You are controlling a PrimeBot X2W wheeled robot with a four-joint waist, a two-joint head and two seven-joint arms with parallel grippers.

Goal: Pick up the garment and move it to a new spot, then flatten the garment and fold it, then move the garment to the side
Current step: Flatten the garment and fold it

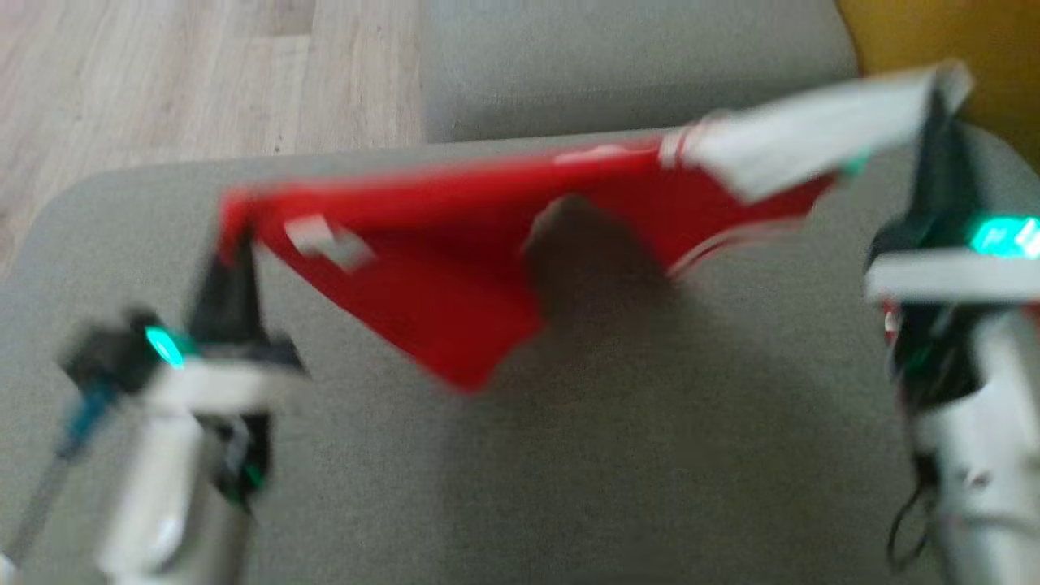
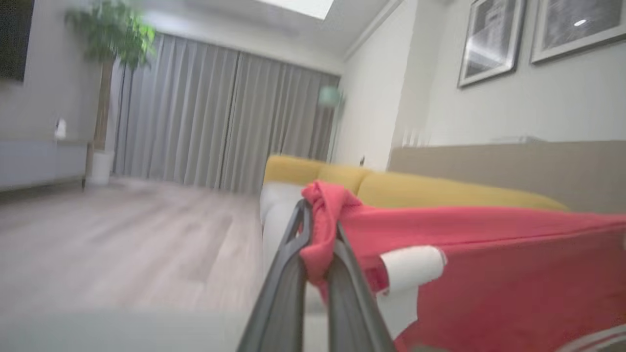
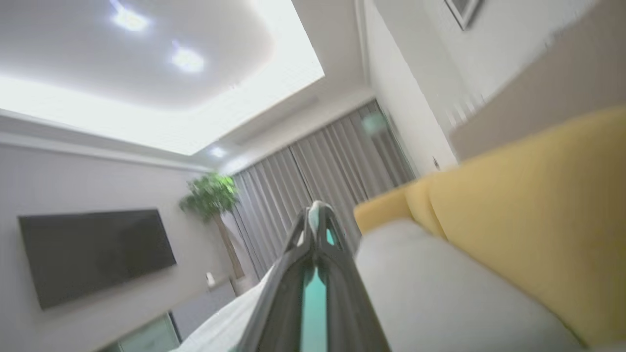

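Note:
The garment is red with a white sleeve. It hangs stretched in the air over a grey seat cushion, blurred by motion. My left gripper is shut on its red left corner, and in the left wrist view the fingers pinch a bunched red fold with the cloth running off to the right. My right gripper is higher, at the far right, shut on the end of the white sleeve. In the right wrist view a bit of white cloth shows at the closed tips.
A second grey cushion lies behind, and a yellow sofa back is at the top right. Wooden floor lies beyond the cushion's left edge. The wrist views show curtains, a plant and a wall television.

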